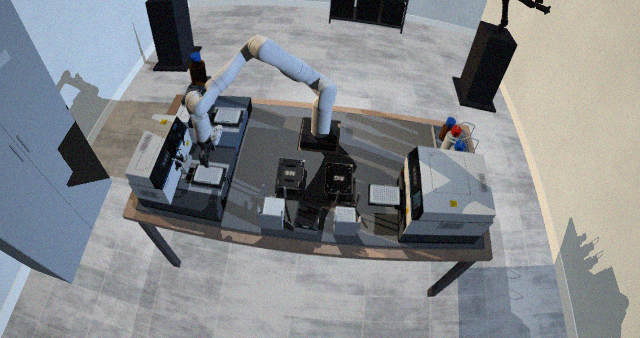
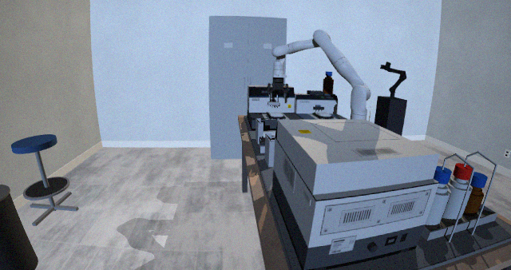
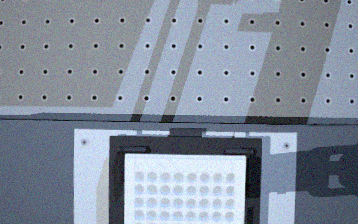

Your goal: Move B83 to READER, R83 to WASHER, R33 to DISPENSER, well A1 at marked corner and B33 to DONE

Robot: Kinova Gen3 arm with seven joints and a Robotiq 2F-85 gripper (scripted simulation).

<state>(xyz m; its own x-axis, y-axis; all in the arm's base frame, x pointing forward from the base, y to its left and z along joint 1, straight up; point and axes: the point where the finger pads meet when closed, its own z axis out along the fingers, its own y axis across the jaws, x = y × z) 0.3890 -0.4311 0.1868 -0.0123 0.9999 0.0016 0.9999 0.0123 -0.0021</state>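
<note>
From where I stood, the arm had stretched to the left end of the desk (image 1: 320,250), and its end effector (image 1: 204,155) hung pointing straight down with its fingers spread as wide as they go and nothing between them. Right beneath it, a touch toward the lower edge of the top view, lay a white well plate (image 1: 207,174) in a dark nest frame (image 3: 116,165) on a pale base plate (image 3: 91,170), just beside the grey instrument housing (image 1: 150,163) at the far left. I could not read any label on that plate or its station, so I could not say which of the four it was.

In the wrist view the plate filled the lower centre and ran off the bottom edge, while the perforated deck (image 3: 55,55) took the upper half. That told me the end effector was not centred on the plate; the plate's middle lay toward the bottom of that frame. Eight wells ran across, so the short side lay left to right and the long axis ran up and down the frame, square to its edges. The fingers did not show there.

A second plate (image 1: 227,115) sat further up the left side, and a third (image 1: 384,194) well apart, by the big instrument (image 1: 450,188) on the right
</note>
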